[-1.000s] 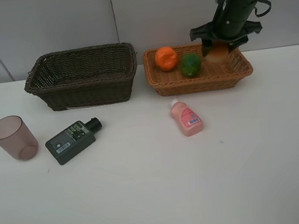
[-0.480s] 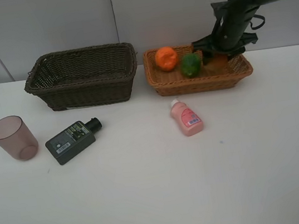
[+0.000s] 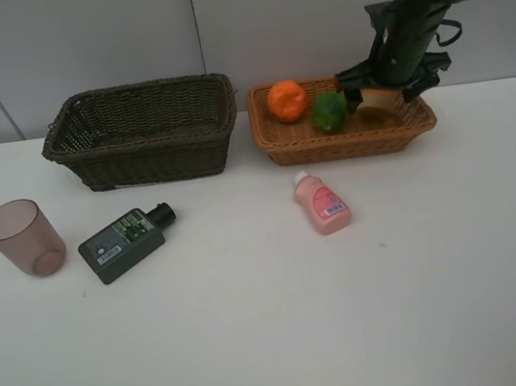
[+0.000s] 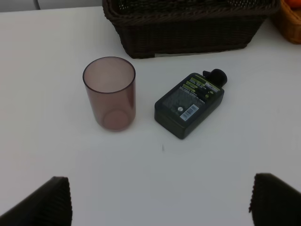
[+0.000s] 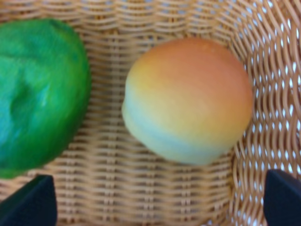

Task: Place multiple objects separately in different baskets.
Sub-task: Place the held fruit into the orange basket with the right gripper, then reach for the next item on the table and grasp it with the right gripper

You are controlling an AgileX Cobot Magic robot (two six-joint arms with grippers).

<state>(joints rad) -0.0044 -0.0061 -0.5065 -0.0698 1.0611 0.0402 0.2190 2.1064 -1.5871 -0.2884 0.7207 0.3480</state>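
High view: white counter (image 3: 259, 329), dark basket (image 3: 144, 147) at back left, tan basket (image 3: 329, 146) just beside it on the right. Inside the tan basket, a row of tangerine (image 3: 287, 100), lime (image 3: 328, 112) and round fruit (image 3: 376, 103), the last at the end far from the dark basket. Right claw (image 3: 383, 98) down over that round fruit, spread to either side of it, pinching nothing. On the bare counter, pink bottle (image 3: 322, 203) just in front of the tan basket, cap toward it. Green bottle (image 3: 122, 244) and cup (image 3: 24, 238) near each other in front of the dark basket, well apart from the right arm.

Left wrist view: left claw (image 4: 157, 202) spread wide and empty, held above the counter. Ahead of it, cup upright, mouth up. Green bottle flat just beside it, long axis slanted, black cap pointing toward the dark basket beyond.

Right wrist view: round fruit resting on the weave in a corner of the tan basket, lime just beside it. Both claw tips well clear of the fruit.

Judged from this: three fruits sorted, three items left, likely for the dark basket. Left arm nearer the cup and green bottle. Pink bottle nearer the right arm, long axis running front to back, calling for a grip across its width
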